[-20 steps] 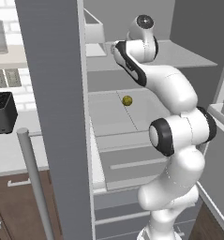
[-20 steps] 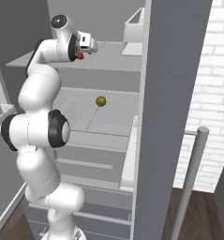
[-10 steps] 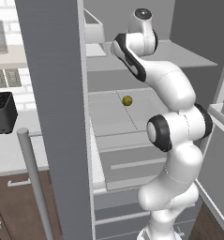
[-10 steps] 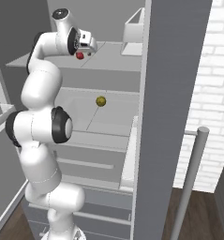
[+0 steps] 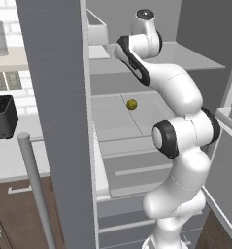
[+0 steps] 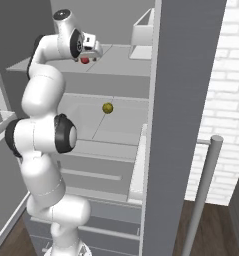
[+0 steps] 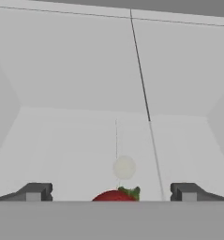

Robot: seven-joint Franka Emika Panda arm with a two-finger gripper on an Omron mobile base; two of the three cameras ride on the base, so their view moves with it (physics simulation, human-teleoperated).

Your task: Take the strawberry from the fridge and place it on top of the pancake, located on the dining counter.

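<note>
Standing open, the fridge (image 5: 54,97) fills the middle of both base views: matte grey doors, pale grey shelves, drawers below. A long grey bar handle (image 5: 37,189) runs down the near door edge in the left base view, and another handle (image 6: 203,187) shows in the right base view. White brick wall (image 6: 226,100) sits to the right of the fridge. To the left, a white counter (image 5: 10,151) over dark brown cabinets carries a black toaster-like box (image 5: 2,116).

Upper shelf (image 6: 116,62): pale grey, flat, with a white open bin (image 6: 142,31) toward its right rear. Middle shelf (image 5: 112,121): a yellow-green ball (image 5: 131,104) alone, near the centre seam.

Strawberry (image 6: 84,60): small, red, roundish, lying on the upper shelf just under the hand. In the hand view, red top with a bit of green leaf at its right, low in the picture, lying between the two finger tips; the rest is hidden behind the grey body of the gripper.

Gripper (image 7: 111,193): jaws spread wide, one dark finger (image 7: 36,192) on each side of the fruit, clear gaps both sides, nothing clasped. The white arm (image 5: 180,146) reaches up from the base to the upper shelf.
</note>
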